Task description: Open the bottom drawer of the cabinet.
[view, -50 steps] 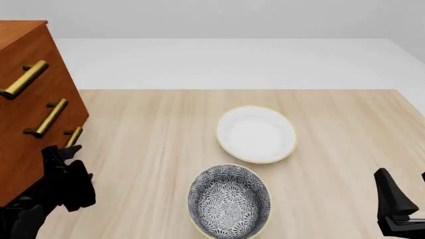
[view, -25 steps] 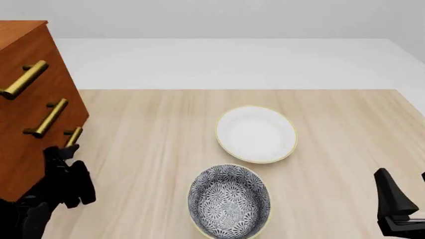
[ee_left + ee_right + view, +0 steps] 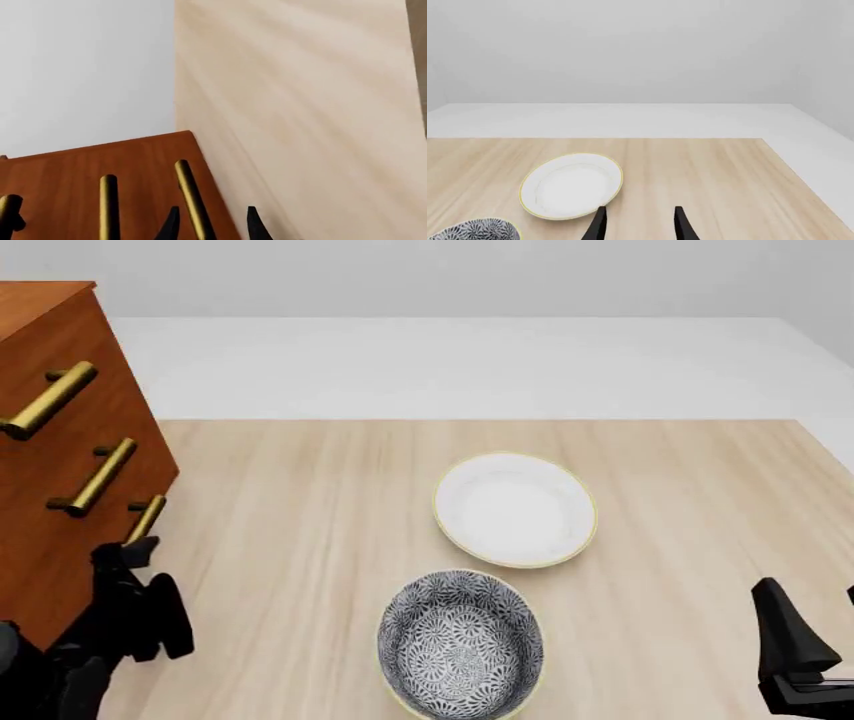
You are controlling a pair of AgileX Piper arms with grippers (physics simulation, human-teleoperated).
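The cabinet [image 3: 54, 390] stands at the table's far left, its three brass handles facing right. The bottom drawer [image 3: 83, 565] looks shut, and its handle [image 3: 144, 518] is the lowest of the three. My left gripper [image 3: 128, 552] is open right at the lower end of that handle. In the left wrist view the bottom handle [image 3: 189, 195] runs between the two black fingertips [image 3: 172, 224], closer to one of them, with my left gripper [image 3: 211, 223] not closed on it. My right gripper [image 3: 814, 618] rests open near the table's front right corner, holding nothing [image 3: 639, 223].
A white plate with a yellow rim [image 3: 515, 509] lies mid-table. A blue-patterned bowl [image 3: 462, 642] sits in front of it, nearer my side. The table's far edge [image 3: 481, 420] meets a grey floor beyond.
My left gripper has slid slightly down and toward the near side along the cabinet front. The cabinet, its handles and the right arm have not moved.
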